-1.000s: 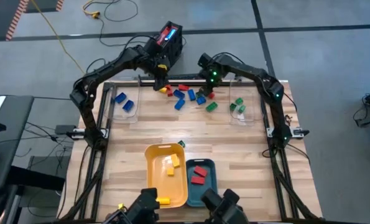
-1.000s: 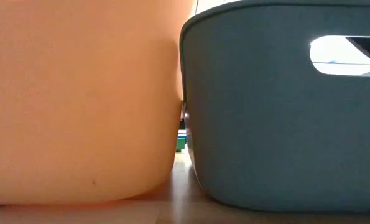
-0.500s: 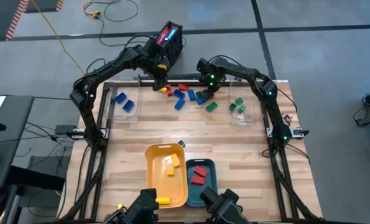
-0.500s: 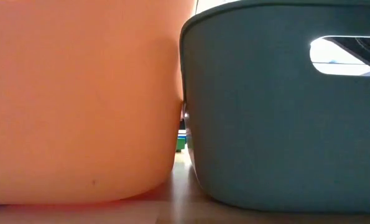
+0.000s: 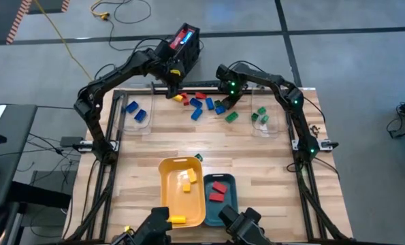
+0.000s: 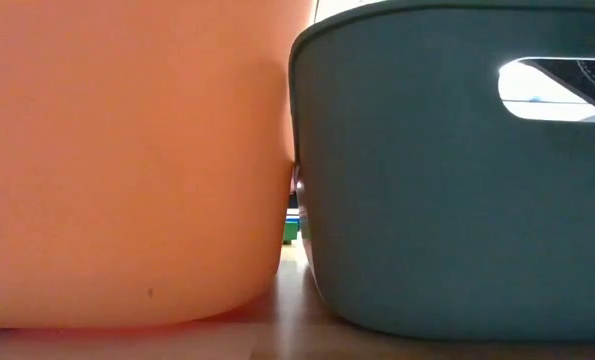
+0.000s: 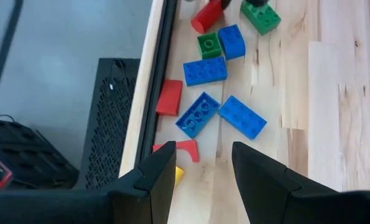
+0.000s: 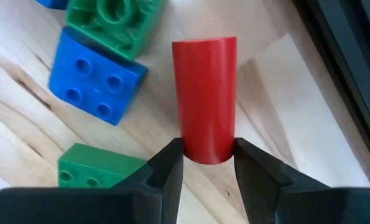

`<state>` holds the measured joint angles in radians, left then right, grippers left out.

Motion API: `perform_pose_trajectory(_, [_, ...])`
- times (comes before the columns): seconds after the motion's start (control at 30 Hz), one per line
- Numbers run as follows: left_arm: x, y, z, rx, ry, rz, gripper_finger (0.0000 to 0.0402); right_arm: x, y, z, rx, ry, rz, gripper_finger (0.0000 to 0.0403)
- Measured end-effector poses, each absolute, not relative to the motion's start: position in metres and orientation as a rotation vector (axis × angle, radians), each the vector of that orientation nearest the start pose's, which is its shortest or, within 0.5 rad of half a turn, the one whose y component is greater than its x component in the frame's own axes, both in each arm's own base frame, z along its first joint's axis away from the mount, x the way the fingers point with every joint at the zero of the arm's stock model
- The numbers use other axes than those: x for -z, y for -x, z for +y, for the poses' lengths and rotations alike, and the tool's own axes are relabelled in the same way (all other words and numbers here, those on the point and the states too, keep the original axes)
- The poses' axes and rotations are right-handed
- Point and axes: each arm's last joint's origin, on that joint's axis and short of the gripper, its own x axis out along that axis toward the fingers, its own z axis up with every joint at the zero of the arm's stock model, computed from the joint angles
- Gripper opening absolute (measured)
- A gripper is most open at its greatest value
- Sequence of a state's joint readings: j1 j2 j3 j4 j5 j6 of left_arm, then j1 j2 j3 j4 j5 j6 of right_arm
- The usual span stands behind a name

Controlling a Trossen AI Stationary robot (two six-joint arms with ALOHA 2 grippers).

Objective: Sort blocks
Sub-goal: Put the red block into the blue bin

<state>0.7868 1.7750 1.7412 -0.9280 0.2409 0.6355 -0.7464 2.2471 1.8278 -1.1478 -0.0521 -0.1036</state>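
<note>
Here the table [image 5: 256,163] carries the yellow tray [image 5: 182,192] and the teal tray [image 5: 220,197] at its near edge, with most of the loose blocks [image 5: 205,104] in a cluster along the far edge, between a clear container [image 5: 139,117] on the left and another [image 5: 265,120] on the right. The right gripper [image 8: 208,163] is down in that cluster, and its two fingers [image 8: 166,171] press either side of a red cylinder [image 8: 205,99]; the grip looks made. The cylinder's long axis runs straight out ahead of the gripper. A blue block [image 8: 96,84] and a green block [image 8: 113,15] lie just beside it, and the table's far rail is close on the other side, so the freest way out is probably upward. The left gripper [image 7: 203,171] hovers half open and empty above the cluster's other end, over blue bricks [image 7: 200,115].
</note>
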Motion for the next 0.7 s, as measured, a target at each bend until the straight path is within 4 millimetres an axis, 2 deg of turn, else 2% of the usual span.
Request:
perform_pose_trajectory(0.23, [-0.349,-0.263,0.255,-0.231,-0.156,0.932,0.0153,-0.168,-0.320,-0.293,0.463,-0.535,1.485,0.0126])
perform_pose_trajectory(0.43, [-0.349,-0.262,0.253,-0.234,-0.132,0.941,0.0153,-0.171,-0.318,-0.292,0.459,-0.541,1.497,0.0091])
perform_pose_trajectory(0.7, [-0.348,-0.261,0.252,-0.225,-0.130,0.957,0.0153,-0.178,-0.325,-0.289,0.435,-0.509,1.491,0.0087])
